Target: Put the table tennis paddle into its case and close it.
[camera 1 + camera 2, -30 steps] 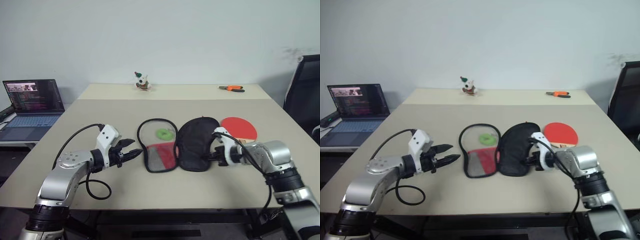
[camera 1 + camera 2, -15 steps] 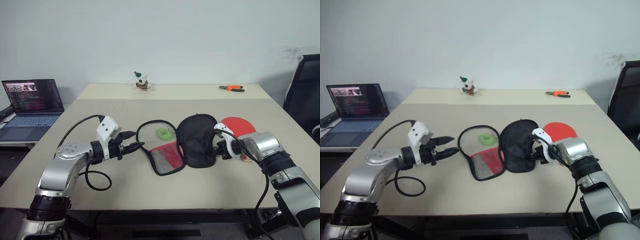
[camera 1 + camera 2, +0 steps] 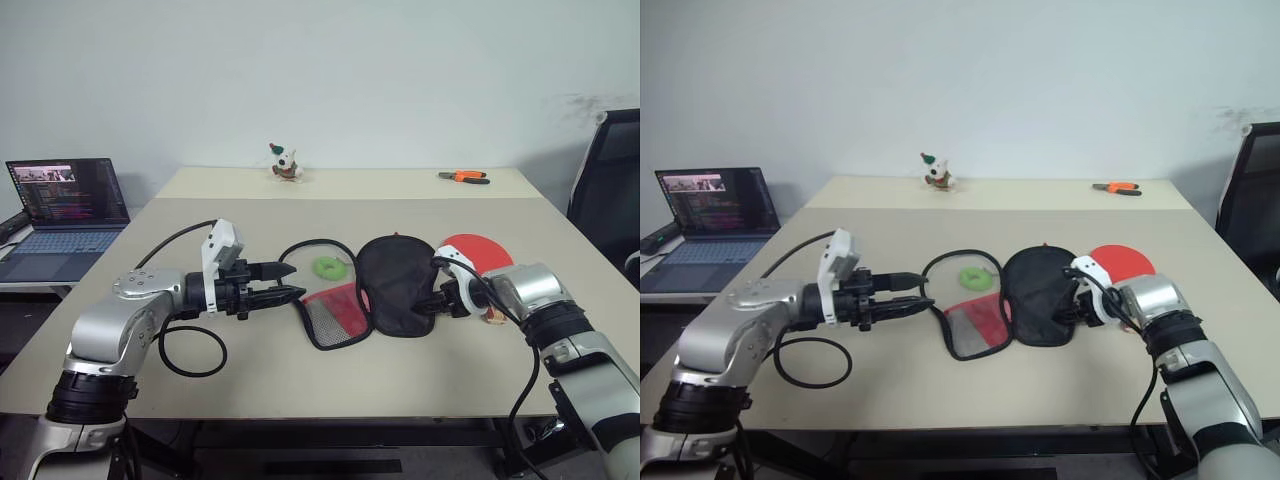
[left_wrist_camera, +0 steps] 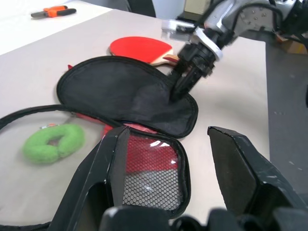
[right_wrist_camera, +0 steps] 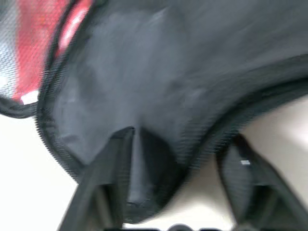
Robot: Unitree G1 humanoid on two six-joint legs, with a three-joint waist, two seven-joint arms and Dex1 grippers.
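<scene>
- Since a second ago the left gripper [image 3: 287, 281] rose toward the open black-and-red soft zip case [image 3: 395, 283], fingers spread.
- Right gripper [image 4: 177, 90] now fingers spread at the case's black flap.
- Round red wooden-handled paddle [image 3: 478, 251] lies on the beige bench [image 3: 400, 370], behind the case.

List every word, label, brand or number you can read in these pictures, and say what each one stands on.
No text here can be read.
Open grey laptop: lines of text and a small picture on its screen, too small to read.
Soft paddle-shaped case, black fabric with a red panel and mesh: no lettering can be made out.
Round red table tennis paddle: no marking shows.
</scene>
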